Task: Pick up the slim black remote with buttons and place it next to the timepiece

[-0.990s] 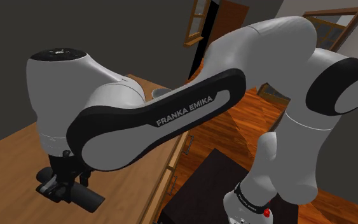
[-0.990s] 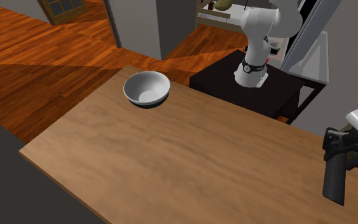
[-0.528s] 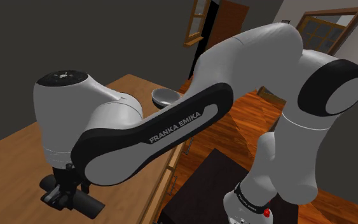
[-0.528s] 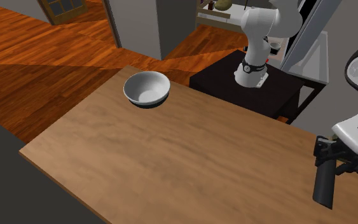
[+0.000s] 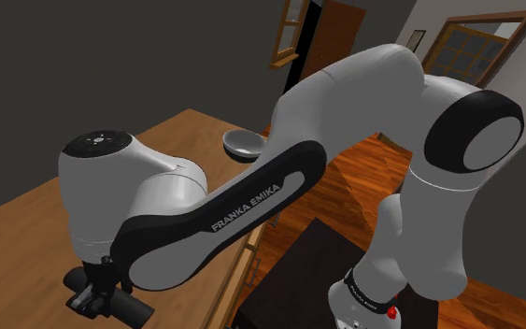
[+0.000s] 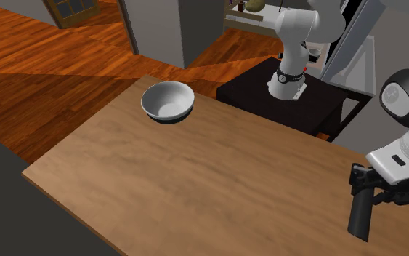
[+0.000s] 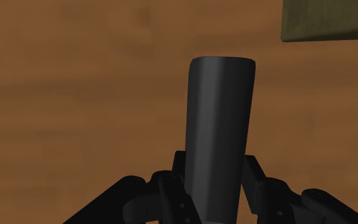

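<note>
The remote (image 7: 219,146) sits clamped in my pincer (image 7: 212,191). It is a slim, dark bar with rounded long edges and a flat far end. The face I see in the wrist view is smooth with a dull sheen, and I can make out no buttons on it. The two black fingers (image 7: 171,194) press on its sides near the end closest to the hand. In the second exterior view the remote (image 6: 360,214) is held roughly level, crosswise in the pincer (image 6: 362,190), over the worktop (image 6: 217,182) near that view's right edge. I cannot tell whether it touches the wood.

The worktop is a broad slab with warm brown grain. Beyond the remote's far end and off to one side lies a flat olive-brown thing (image 7: 330,19) with straight edges, and I cannot tell what it is. Well apart, at the worktop's far corner, stands a round white bowl (image 6: 168,102) on a dark foot. Past it is the black boxy stand (image 6: 246,91).
</note>
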Robot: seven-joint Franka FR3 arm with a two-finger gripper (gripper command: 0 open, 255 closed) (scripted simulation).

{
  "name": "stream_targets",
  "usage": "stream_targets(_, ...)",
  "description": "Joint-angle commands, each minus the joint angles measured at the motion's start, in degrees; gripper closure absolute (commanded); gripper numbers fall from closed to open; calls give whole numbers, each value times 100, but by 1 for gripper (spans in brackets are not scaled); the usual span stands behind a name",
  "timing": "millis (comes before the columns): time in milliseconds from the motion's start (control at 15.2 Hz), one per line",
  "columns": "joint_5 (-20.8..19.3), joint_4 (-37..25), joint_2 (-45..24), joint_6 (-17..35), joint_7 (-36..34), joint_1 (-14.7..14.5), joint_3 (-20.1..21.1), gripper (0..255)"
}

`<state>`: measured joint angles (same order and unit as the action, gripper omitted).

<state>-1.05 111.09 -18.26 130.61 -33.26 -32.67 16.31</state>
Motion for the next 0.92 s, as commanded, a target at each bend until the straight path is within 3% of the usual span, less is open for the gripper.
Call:
stream_targets(0, -8, 0, -23, 27, -1, -2, -3, 255)
stream_targets(330, -8, 0, -23, 27, -1, -2, -4, 255)
stream_targets(396, -8, 0, -23, 26, -1, -2, -4, 0)
stream_targets(726, -8, 0, -23, 26, -1, -2, -3, 0)
stream_targets(858, 64, -111, 195, -296, 46, 38, 19, 0)
